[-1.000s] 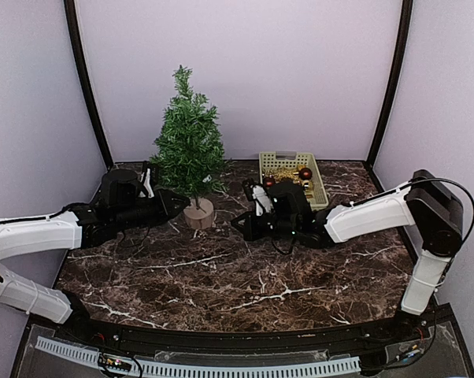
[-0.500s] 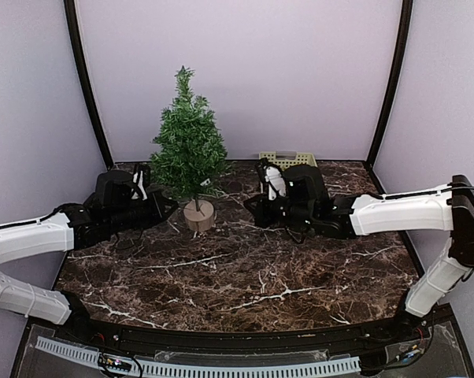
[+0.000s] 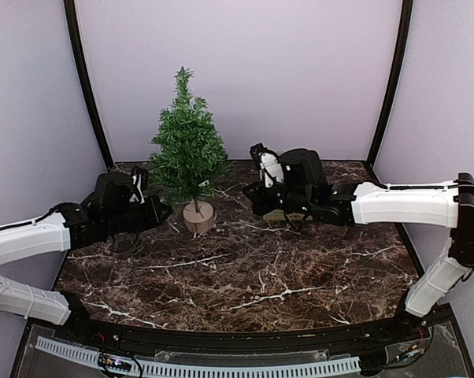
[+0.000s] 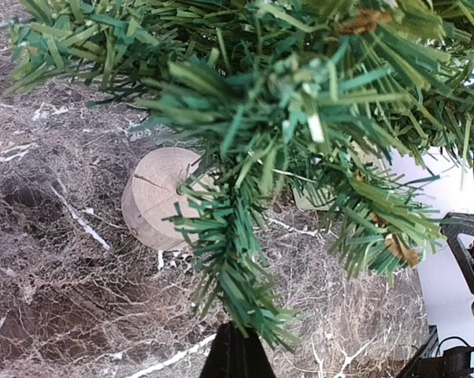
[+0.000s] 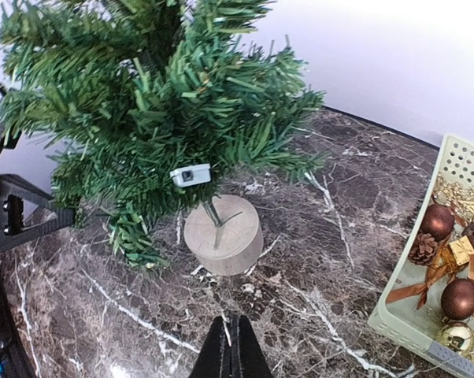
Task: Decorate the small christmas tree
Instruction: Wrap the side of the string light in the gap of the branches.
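The small christmas tree [image 3: 188,150] stands upright at the back left of the marble table on its round tan base [image 3: 198,216]. My left gripper [image 3: 166,211] is shut, well above the table and left of the base. In the left wrist view its tips [image 4: 235,342] sit right at the end of a drooping low branch [image 4: 237,268]; I cannot tell whether any needles are pinched. My right gripper [image 3: 250,201] is shut to the right of the tree. In the right wrist view it [image 5: 235,335] points at the base [image 5: 223,234] from a short way off, holding nothing.
A pale green basket [image 5: 414,327] at the right holds brown balls [image 5: 460,299], a pine cone [image 5: 422,248], a gold gift box [image 5: 460,250] and a gold ball [image 5: 456,337]. A small white box [image 5: 190,174] hangs among the lower branches. Purple walls enclose the table.
The left gripper has shut and drawn back a little to the left of the base. The right arm has risen, still shut.
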`<move>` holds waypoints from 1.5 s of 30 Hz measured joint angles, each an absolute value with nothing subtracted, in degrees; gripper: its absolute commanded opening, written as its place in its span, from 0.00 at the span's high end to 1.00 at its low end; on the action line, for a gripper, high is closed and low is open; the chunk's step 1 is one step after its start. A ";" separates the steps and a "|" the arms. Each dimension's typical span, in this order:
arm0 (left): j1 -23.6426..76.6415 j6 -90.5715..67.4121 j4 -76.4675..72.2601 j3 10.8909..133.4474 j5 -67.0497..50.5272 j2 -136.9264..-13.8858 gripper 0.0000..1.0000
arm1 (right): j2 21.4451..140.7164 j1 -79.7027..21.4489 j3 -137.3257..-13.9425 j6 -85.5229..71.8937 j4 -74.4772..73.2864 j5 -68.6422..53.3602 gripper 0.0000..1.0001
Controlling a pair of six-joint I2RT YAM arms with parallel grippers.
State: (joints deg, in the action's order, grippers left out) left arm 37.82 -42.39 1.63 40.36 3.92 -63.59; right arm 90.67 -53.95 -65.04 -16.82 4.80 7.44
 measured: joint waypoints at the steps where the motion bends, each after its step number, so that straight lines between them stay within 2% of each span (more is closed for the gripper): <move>1: 37.78 -42.22 1.69 40.36 3.92 -63.57 1.00 | 90.63 -54.04 -65.04 -16.32 4.47 6.66 1.00; 11: 37.78 -40.77 2.94 41.30 3.97 -63.57 1.00 | 90.30 -54.57 -67.33 -12.71 2.39 -4.03 1.00; 21: 37.71 -40.45 3.55 41.32 4.12 -63.55 1.00 | 90.35 -55.00 -69.84 -12.71 2.13 -7.49 1.00; 45: 37.65 -38.89 3.44 41.80 3.70 -62.61 1.00 | 100.33 -59.94 -65.04 -18.59 2.48 -3.07 1.00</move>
State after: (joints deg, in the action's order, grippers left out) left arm 37.65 -38.89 3.44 41.80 3.70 -62.61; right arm 100.33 -59.94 -65.04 -18.59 2.48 -3.07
